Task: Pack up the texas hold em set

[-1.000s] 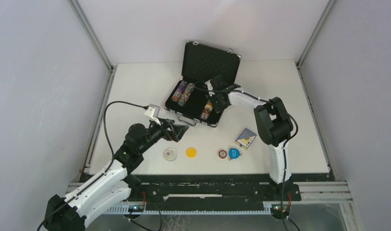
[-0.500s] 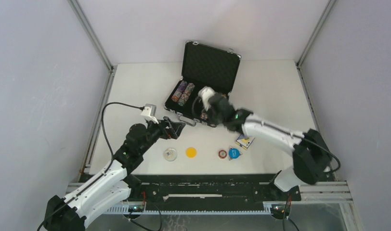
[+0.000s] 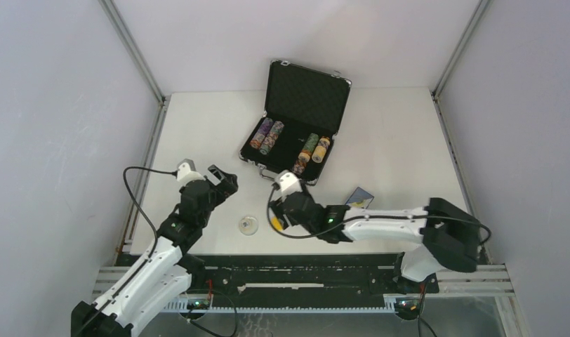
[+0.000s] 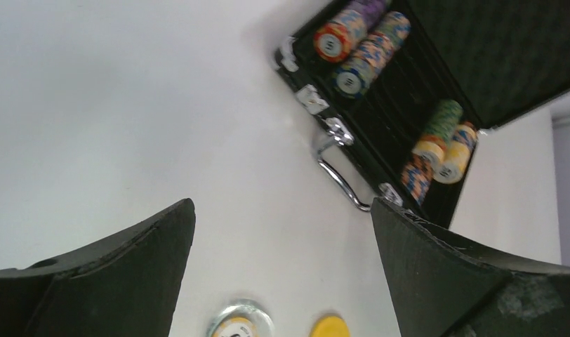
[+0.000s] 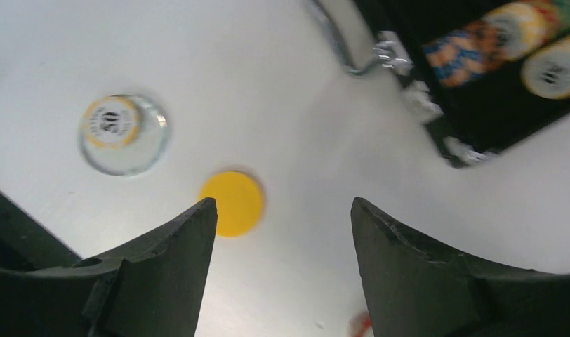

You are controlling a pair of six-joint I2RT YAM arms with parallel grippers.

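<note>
Nearest you, out in front of the briefcase [image 3: 307, 98], the clear token [image 5: 123, 133] with a 50 chip showing in it and the yellow token [image 5: 232, 202] are lying side by side on the table [image 3: 408, 140], close but not touching. Your right gripper [image 5: 282, 205] is hovering over the yellow one, jaws spread wide and gripping nothing, with that token sitting just beside one fingertip in the wrist view. A sliver of something red is peeking in at the bottom edge there, too cut off to call. The card deck [image 3: 360, 197] is poking out from behind the right arm [image 3: 387, 225], off the briefcase's near right corner. Your left gripper [image 4: 282, 207] is hanging off the briefcase's near left corner, jaws also wide apart and holding nothing. Further back, the briefcase is sitting open with its lid standing up and its handle [image 4: 336, 172] facing you. Inside, chip rolls [image 3: 267, 135] are lying in two bunches, one at each end, with a strip of black lining showing between them.
</note>
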